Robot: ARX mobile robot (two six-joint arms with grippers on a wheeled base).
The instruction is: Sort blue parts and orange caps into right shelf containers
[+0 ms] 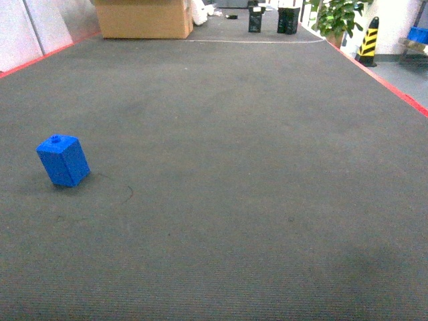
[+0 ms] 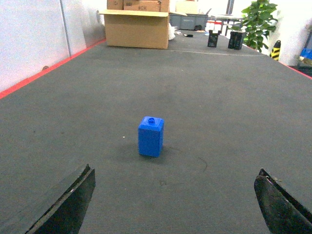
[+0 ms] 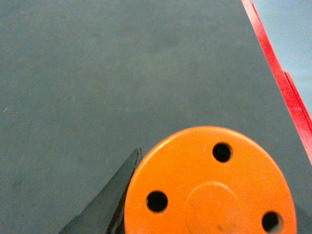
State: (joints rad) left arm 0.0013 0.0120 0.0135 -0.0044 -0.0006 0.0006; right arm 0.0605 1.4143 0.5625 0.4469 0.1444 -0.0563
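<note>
Meanwhile, left claw [image 2: 175, 204] spread before blue part [image 2: 150, 136]; right claw [image 3: 195, 214] pinching orange cap [image 3: 209, 183] near red edge [image 3: 280, 78].

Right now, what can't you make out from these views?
- Shelf and crates: out of view.
- Orange cap: right wrist view; bottom edge cuts it, its top hides its side and the right tool's second finger.
- Left tool: rear of fingers cut by bottom edge.
- Blue part: far side hidden by itself.
</note>
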